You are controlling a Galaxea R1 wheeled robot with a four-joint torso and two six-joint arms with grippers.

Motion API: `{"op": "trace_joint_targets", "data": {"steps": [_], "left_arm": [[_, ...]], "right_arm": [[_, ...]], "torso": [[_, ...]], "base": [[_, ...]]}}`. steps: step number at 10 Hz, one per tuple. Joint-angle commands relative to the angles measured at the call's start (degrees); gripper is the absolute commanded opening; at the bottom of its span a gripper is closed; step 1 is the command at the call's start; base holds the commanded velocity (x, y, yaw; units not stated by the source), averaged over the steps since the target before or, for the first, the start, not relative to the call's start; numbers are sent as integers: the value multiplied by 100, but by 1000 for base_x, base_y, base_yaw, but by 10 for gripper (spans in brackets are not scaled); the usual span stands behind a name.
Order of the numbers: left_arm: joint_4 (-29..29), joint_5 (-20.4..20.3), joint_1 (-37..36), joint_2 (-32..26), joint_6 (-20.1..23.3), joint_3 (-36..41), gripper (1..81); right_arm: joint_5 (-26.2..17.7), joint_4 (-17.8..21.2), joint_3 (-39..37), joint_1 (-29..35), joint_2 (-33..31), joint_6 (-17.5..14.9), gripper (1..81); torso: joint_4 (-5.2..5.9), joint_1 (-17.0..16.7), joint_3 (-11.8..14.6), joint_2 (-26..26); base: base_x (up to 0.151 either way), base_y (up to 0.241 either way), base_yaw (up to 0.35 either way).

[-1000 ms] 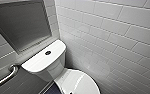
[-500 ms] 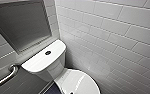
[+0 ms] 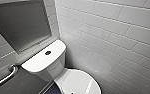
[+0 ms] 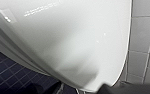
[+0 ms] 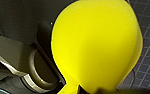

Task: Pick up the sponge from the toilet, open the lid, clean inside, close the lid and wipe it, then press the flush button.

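Pinching the sponge [image 5: 96, 45] in our right end effector [image 5: 98, 89], dark floor tiles [image 5: 148, 37] beyond it, we judged pickup done; the lid [image 3: 77, 82] lay shut, so lifting needed purchase under its rim.

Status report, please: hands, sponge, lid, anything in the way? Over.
Right hand shut on sponge, above dark floor. Lid down, left wrist camera close to it. No obstacle seen at toilet.

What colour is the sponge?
The sponge is bright yellow; it shows best in the right wrist view.
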Motion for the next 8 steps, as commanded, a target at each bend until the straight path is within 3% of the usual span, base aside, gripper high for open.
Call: {"op": "trace_joint_targets", "data": {"steps": [1, 4, 7, 8], "left_arm": [[257, -738, -871, -317, -252, 1020, 811], [248, -905, -871, -529, -623, 1223, 811], [248, -1134, -871, -811, -1652, 1285, 811], [266, -1231, -871, -1039, -2197, 1443, 811]], "right_arm": [[-468, -13, 33, -95, -80, -4, 10], [-459, -13, 15, -121, -89, -4, 10], [-468, -13, 15, -113, -89, -4, 10], [-468, -13, 15, -112, -89, -4, 10]], "torso": [[0, 0, 0, 0], [0, 0, 0, 0], [0, 0, 0, 0], [0, 0, 0, 0]], "base": [[0, 0, 0], [0, 0, 0], [0, 0, 0], [0, 0, 0]]}}
